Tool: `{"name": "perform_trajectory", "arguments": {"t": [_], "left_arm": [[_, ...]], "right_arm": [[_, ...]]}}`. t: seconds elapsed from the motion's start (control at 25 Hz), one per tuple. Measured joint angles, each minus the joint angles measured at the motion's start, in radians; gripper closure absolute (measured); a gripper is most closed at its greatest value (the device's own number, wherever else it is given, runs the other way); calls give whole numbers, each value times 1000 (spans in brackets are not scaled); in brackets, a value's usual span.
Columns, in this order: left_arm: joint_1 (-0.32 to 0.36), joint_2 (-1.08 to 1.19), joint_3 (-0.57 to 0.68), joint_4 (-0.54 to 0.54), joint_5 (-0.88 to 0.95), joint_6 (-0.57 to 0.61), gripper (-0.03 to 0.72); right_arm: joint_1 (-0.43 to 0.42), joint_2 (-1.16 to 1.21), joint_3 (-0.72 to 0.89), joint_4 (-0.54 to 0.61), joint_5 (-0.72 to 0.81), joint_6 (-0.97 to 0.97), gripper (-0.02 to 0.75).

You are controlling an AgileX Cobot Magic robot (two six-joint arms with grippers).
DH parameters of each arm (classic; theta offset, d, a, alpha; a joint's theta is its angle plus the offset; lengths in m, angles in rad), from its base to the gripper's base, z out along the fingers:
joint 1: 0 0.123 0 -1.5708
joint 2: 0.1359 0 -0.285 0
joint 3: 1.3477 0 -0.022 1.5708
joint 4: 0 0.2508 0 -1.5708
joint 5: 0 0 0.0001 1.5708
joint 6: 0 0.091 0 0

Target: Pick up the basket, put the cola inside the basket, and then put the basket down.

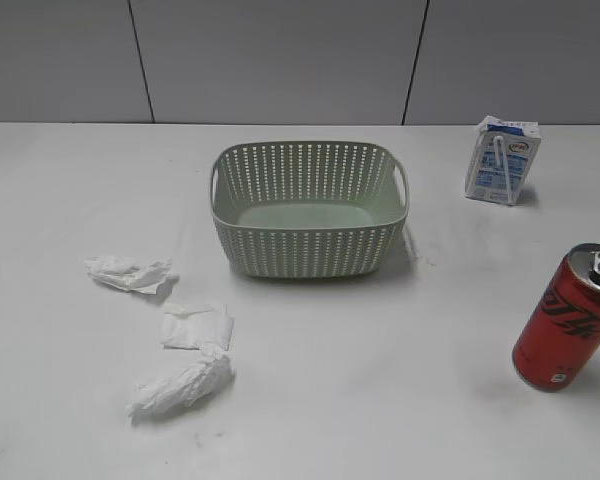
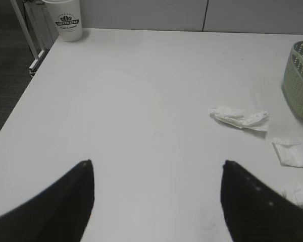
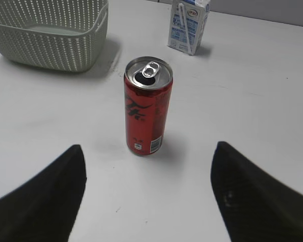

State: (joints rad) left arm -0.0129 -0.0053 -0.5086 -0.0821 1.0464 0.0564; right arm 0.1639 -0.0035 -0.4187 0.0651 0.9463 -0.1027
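Note:
The pale sage-green basket (image 1: 308, 208) stands empty on the white table at the middle back; it also shows in the right wrist view (image 3: 53, 33) and at the right edge of the left wrist view (image 2: 300, 80). The red cola can (image 1: 565, 318) stands upright at the right front, and in the right wrist view (image 3: 147, 106) it is just ahead of my right gripper (image 3: 149, 151), which is open and empty. My left gripper (image 2: 156, 164) is open and empty over bare table, left of the basket. Neither gripper shows in the exterior view.
Crumpled white tissues (image 1: 128, 272) (image 1: 195, 327) (image 1: 180, 386) lie left of and in front of the basket. A blue-and-white drink carton (image 1: 502, 159) stands at the back right. A white paper cup (image 2: 64, 19) stands at the table's far left corner, by the edge.

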Motion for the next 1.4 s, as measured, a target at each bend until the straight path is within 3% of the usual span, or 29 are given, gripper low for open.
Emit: {"name": "perform_trajectory", "arguments": {"t": [0.88, 1.12, 1.4], "left_arm": [[0, 9, 0, -2, -2, 0, 104], [0, 148, -11, -10, -25, 0, 109], [0, 437, -73, -11, -200, 0, 109]], "right_arm": [[0, 0, 0, 0, 0, -1, 164], [0, 0, 0, 1, 0, -1, 164], [0, 0, 0, 2, 0, -1, 164]]}}
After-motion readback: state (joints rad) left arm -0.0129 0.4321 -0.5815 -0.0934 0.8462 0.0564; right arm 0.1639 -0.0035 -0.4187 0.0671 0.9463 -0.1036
